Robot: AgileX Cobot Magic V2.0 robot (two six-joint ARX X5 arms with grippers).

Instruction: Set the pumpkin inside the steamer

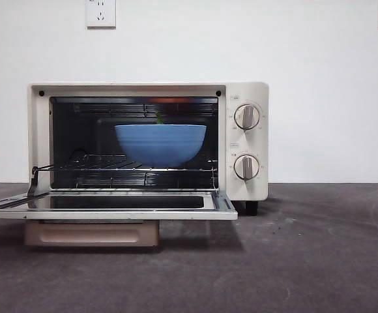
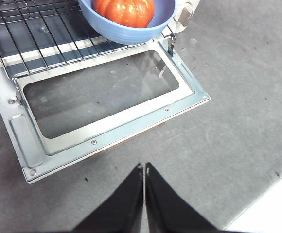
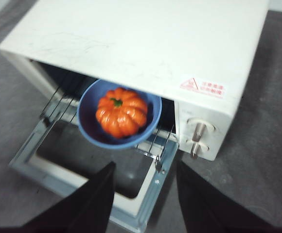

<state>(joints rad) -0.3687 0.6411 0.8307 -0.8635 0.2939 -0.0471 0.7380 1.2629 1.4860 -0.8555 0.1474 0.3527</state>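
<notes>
The cream-white steamer (image 1: 244, 91) stands on the table with its glass door (image 1: 117, 203) folded down flat. A blue bowl (image 1: 161, 143) rests on the wire rack (image 1: 104, 164) inside. The orange pumpkin (image 3: 121, 111) lies in that bowl; in the front view only its green stem tip (image 1: 158, 119) peeks over the rim. The left wrist view shows the pumpkin (image 2: 124, 10) in the bowl (image 2: 131, 31) too. My left gripper (image 2: 144, 167) is shut, hovering in front of the door. My right gripper (image 3: 146, 167) is open and empty, above the door and the steamer (image 3: 146, 43).
The lowered door (image 2: 107, 102) juts out over the dark grey table (image 1: 306, 261). Two round knobs (image 1: 246, 117) sit on the steamer's right panel. A white wall with sockets (image 1: 101, 13) lies behind. A pale table edge (image 2: 272, 208) shows in the left wrist view.
</notes>
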